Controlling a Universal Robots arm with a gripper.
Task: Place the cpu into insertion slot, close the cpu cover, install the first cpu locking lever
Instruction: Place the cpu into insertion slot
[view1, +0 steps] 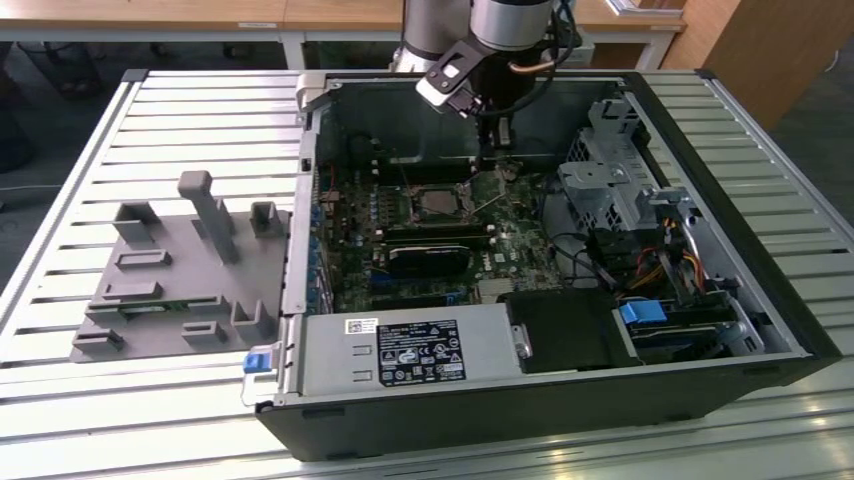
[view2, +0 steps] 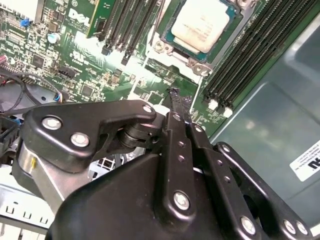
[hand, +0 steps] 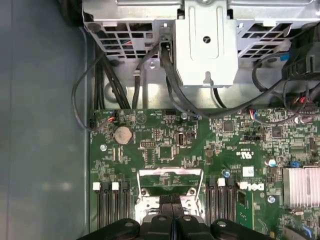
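The cpu (view2: 202, 21), a square chip with a dull silver-tan top, lies flat in the insertion slot (view2: 167, 47) on the green board. In the exterior view the slot (view1: 438, 204) sits mid-board inside the open case. The cpu cover (hand: 170, 176), a thin silvery frame with a big window, stands raised at one side of the slot. My gripper (view2: 176, 94) is shut with nothing between its black fingers (hand: 172, 204). Its tips hover just behind the raised cover, a short way from the chip. A thin metal rod (view2: 159, 20) runs beside the slot.
Long black memory slots (view2: 250, 55) flank the socket. A metal drive cage (hand: 205, 40) and black cables (hand: 125, 85) fill the case side beyond the board. A finned heatsink (hand: 300, 186) is nearby. A grey fixture (view1: 174, 270) sits on the slatted table at the exterior view's left.
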